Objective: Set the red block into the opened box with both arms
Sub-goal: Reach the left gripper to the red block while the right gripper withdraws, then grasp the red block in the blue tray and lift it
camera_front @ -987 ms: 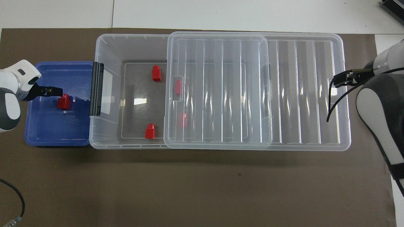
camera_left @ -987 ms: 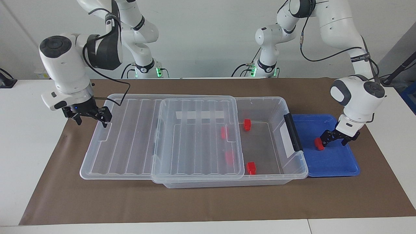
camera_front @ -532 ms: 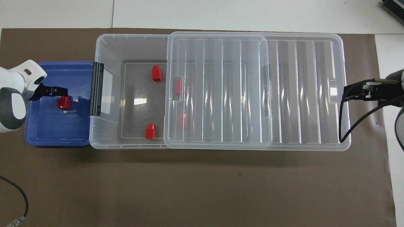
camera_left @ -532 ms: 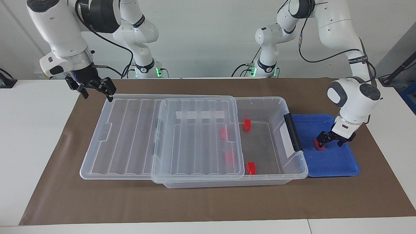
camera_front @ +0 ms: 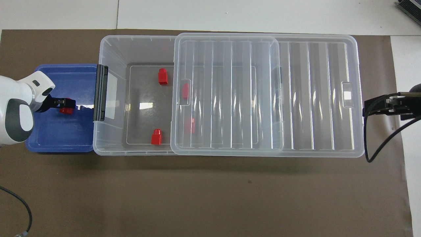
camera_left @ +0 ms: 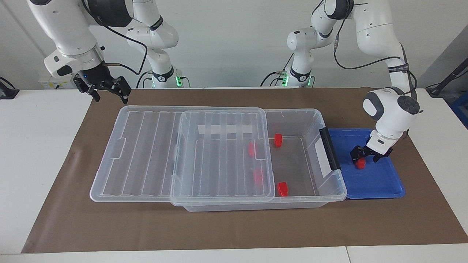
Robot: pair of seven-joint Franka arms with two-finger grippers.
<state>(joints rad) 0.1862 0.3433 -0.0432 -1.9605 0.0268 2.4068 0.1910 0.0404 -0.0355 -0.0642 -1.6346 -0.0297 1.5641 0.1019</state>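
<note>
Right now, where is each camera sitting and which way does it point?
Facing view: high across the table, looking at both arms; left gripper open over the red block in the blue tray, right gripper raised, open.
Overhead view: above the robots' end, looking steeply down; only wrists and grippers show.
Shared: the box, its slid-back lid, tray and blocks, half a turn apart.

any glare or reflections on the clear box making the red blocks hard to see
Overhead view: a bright glare patch on the box floor and streaks on the lid; two blocks under the lid look faded. Facing view: those same blocks are also hazy.
</note>
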